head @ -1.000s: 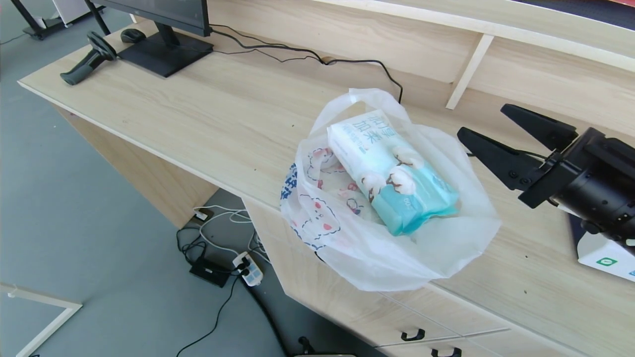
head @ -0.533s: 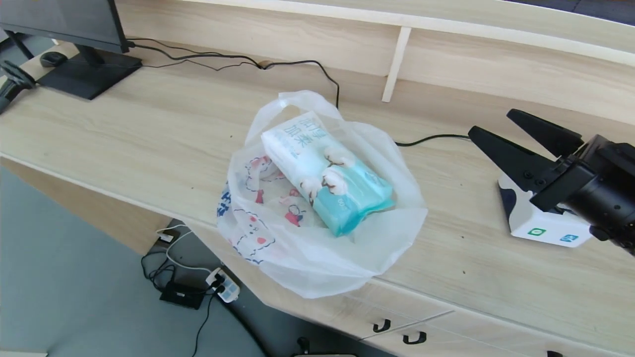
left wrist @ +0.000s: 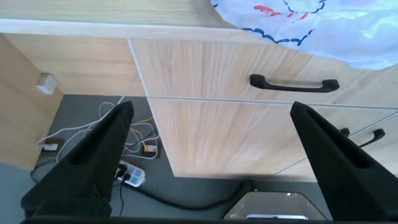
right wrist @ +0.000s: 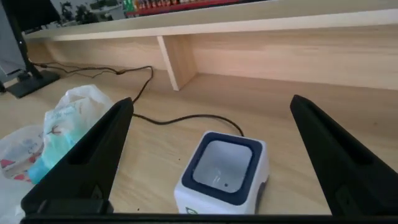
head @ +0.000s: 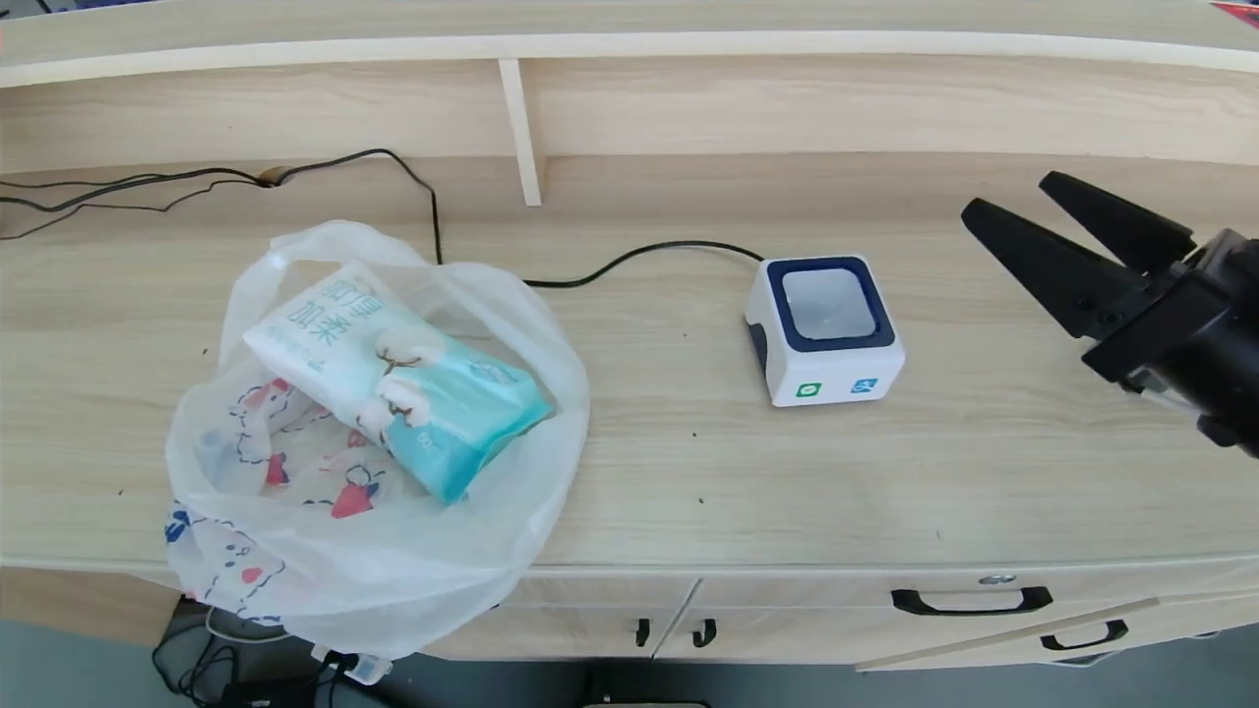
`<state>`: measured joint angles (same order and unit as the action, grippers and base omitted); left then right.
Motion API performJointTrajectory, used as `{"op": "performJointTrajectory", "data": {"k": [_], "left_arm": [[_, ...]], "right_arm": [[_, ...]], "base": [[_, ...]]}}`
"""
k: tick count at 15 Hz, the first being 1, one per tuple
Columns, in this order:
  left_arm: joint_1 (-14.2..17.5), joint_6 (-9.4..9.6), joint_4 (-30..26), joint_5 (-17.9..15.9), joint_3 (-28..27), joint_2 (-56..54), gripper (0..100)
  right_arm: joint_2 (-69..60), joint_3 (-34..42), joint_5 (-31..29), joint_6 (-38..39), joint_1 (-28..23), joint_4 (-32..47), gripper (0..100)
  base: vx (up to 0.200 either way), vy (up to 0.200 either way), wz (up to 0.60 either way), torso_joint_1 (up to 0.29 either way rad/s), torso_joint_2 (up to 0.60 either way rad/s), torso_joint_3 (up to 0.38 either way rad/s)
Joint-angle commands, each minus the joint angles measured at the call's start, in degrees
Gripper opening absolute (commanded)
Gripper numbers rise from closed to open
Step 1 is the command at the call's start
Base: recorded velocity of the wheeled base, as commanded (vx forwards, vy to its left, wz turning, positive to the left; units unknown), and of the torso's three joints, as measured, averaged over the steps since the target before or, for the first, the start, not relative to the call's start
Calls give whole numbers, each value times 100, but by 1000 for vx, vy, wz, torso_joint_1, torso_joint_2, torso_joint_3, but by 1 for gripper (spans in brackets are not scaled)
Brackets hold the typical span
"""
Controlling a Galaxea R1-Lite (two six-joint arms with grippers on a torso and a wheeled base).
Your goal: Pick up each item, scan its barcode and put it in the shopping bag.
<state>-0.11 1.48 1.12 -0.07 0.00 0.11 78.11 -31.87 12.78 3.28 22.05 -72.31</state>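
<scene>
Sagging shopping bag [head: 472,575]: lies well to the robot's left of the scanner [head: 826,329], mouth open, its near part hanging over the front edge of the counter [head: 787,492].
Tissue pack [head: 393,383]: rests slantwise inside the bag, farther from the scanner than the bag's nearest wall.
Right gripper [head: 1008,194]: hangs above the counter to the right of the scanner, fingers spread wide, holding nothing.
Left gripper [left wrist: 211,107]: sits lower than the scanner, below counter level on the bag's side, facing the drawer fronts; fingers wide apart and empty.
Cable [head: 639,258]: runs from the back of the scanner toward the bag.
Hazard, bag: could slide off the edge if nudged, since its near part already hangs over.
Hazard, left arm: if raised from below, it could strike the counter edge or a drawer handle [left wrist: 294,83], or catch the hanging plastic and pull the bag down.
Hazard, right arm: a low sweep toward the bag could knock the scanner or snag its cable.
Hazard, thin plastic: an open finger could catch it.
</scene>
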Motion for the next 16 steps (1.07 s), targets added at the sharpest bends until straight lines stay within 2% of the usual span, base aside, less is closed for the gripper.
{"op": "performJointTrajectory", "data": {"k": [1, 3, 5, 6, 9, 14, 16], "left_arm": [[2, -7, 2, -1, 0, -2, 100], [2, -7, 2, 7, 0, -2, 100], [2, -7, 2, -1, 0, -2, 100], [2, -7, 2, 7, 0, -2, 100], [2, -7, 2, -1, 0, -2, 100], [2, -7, 2, -1, 0, -2, 100], [2, -7, 2, -1, 0, -2, 100]], "right_arm": [[-375, -232, -179, -117, -834, 16, 100], [-885, -48, 278, -117, -2390, 314, 100], [-1219, 110, 1175, -152, -3436, 631, 100], [-1315, 242, 1377, -152, -3779, 648, 100], [-1298, 734, 1500, -152, -4315, 648, 100], [-1052, 1473, 1509, -539, -4279, 648, 100], [-894, 1517, 1500, -548, -4279, 648, 100]], "base": [[0, 0, 0, 0, 0, 0], [0, 0, 0, 0, 0, 0], [0, 0, 0, 0, 0, 0], [0, 0, 0, 0, 0, 0], [0, 0, 0, 0, 0, 0], [0, 0, 0, 0, 0, 0], [0, 0, 0, 0, 0, 0]]}}
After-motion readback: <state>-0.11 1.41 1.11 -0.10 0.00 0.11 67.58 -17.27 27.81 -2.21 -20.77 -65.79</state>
